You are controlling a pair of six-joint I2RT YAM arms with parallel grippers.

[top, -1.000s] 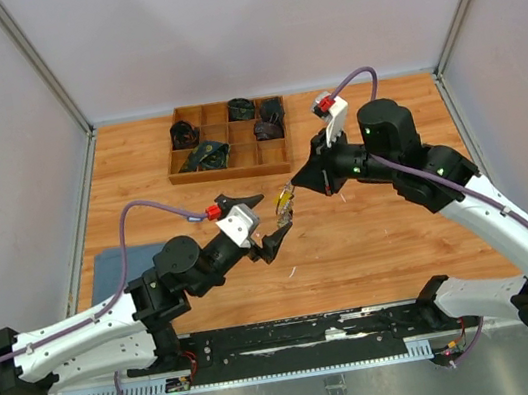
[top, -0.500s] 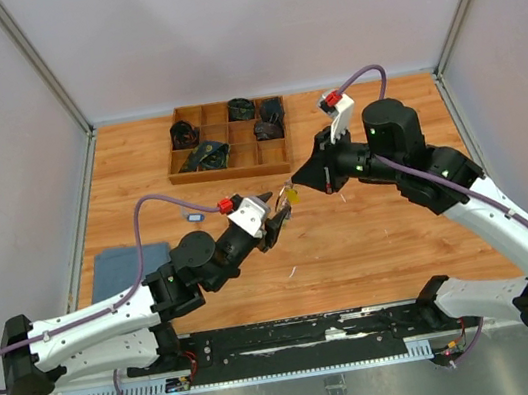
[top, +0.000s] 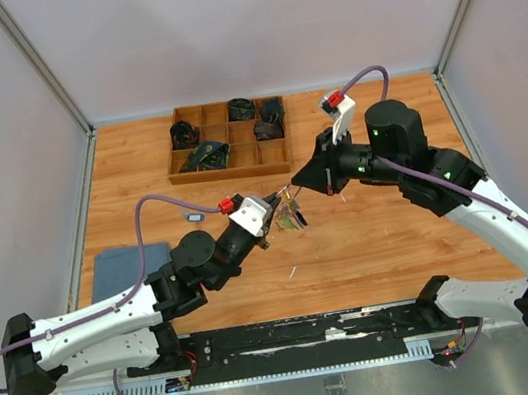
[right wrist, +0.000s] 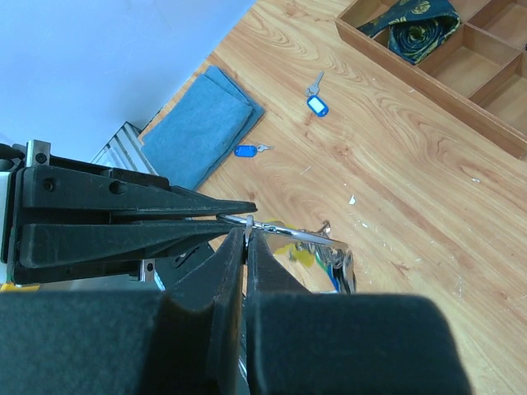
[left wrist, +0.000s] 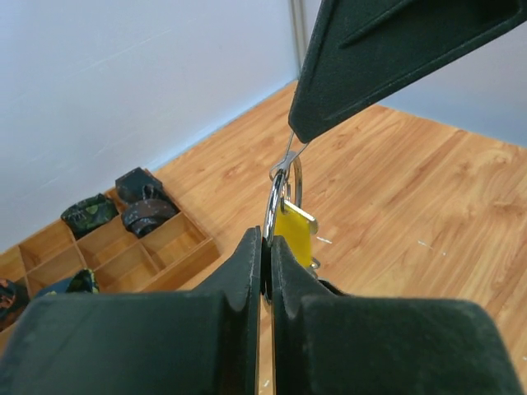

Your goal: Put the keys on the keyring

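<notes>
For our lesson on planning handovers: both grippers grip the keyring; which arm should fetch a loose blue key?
Probably left. A blue key lies on its side of the table, near the left gripper; the right gripper, also shut on the keyring, would reach across.

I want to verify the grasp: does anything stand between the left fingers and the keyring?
Nothing visible does. The left fingers pinch the keyring directly; the yellow key hangs just beyond their tips.
</notes>
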